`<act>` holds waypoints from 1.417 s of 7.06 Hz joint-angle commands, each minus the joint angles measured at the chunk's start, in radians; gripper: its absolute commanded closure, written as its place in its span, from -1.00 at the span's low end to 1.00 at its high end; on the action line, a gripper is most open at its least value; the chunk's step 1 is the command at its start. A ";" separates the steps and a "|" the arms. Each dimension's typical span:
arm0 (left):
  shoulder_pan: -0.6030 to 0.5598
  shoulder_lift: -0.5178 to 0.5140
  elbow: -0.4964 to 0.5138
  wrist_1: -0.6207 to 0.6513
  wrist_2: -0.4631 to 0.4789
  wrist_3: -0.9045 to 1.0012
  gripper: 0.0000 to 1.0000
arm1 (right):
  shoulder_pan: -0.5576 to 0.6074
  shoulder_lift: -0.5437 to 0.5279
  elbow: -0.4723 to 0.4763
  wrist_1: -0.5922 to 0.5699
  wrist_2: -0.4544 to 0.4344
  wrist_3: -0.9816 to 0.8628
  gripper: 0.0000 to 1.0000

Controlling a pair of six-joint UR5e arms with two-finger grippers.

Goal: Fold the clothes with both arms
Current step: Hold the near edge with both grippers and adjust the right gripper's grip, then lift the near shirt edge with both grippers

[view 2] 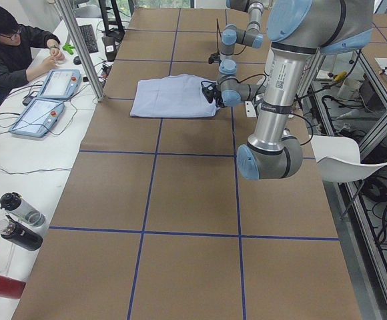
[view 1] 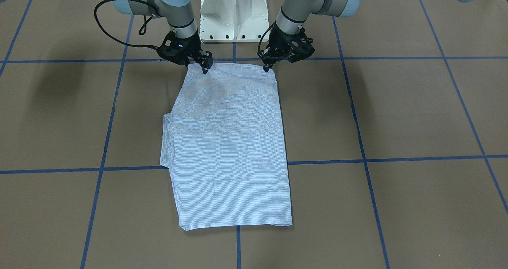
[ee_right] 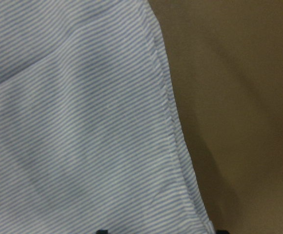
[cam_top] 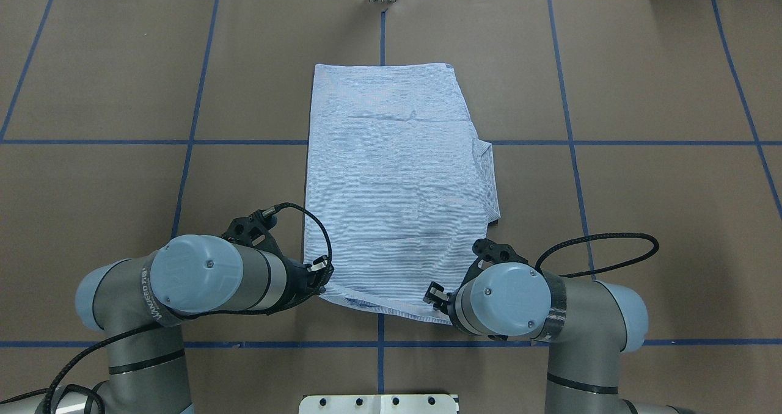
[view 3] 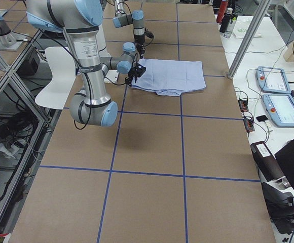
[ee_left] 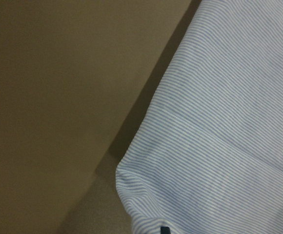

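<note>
**A:** Start at the base [view 1: 233, 19]. What sits closest to it?

**B:** Both pincers, down at the edge of the shirt [cam_top: 391, 176] nearest the base, one at each corner.
- Left pincer [view 1: 266, 66]: its wrist view shows a single dark fingertip [ee_left: 165, 229] at the bottom of the frame against the cloth. I read that as clamped on the corner.
- Right pincer [view 1: 205, 66]: two fingertips [ee_right: 101, 230] show apart, with the cloth edge between them. I read that as not closed.

**A:** And the shirt itself?

**B:** It lies flat on the tabletop [cam_top: 641, 218], straight out from the base and roughly centred on it. It is a long rectangle with a plain side up. No sleeves, collar or buttons show. A small flap [cam_top: 490, 179] sticks out on the right arm's side, about halfway out from the base.

**A:** Long axis?

**B:** It runs directly away from the base. I cannot tell which end is the collar end.

**A:** Progress?

**B:** My judgement is that the lengthwise folds are done, with the sleeves tucked in. The crosswise folding is left. That probably means carrying the edge nearest the base over to the far edge, with both corners held evenly.
</note>
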 commanded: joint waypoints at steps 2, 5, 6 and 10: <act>-0.001 0.000 0.000 0.000 0.000 0.000 1.00 | 0.007 0.022 -0.012 0.000 0.000 -0.002 -0.56; -0.001 0.000 0.000 0.000 0.000 0.000 1.00 | 0.007 0.022 -0.026 0.000 0.002 -0.006 -0.77; -0.001 0.000 0.000 0.000 0.000 0.000 1.00 | 0.008 0.022 -0.026 0.000 0.002 -0.006 -0.78; -0.003 0.000 0.000 0.000 0.000 0.000 1.00 | 0.010 0.028 -0.028 -0.002 0.003 -0.003 -0.34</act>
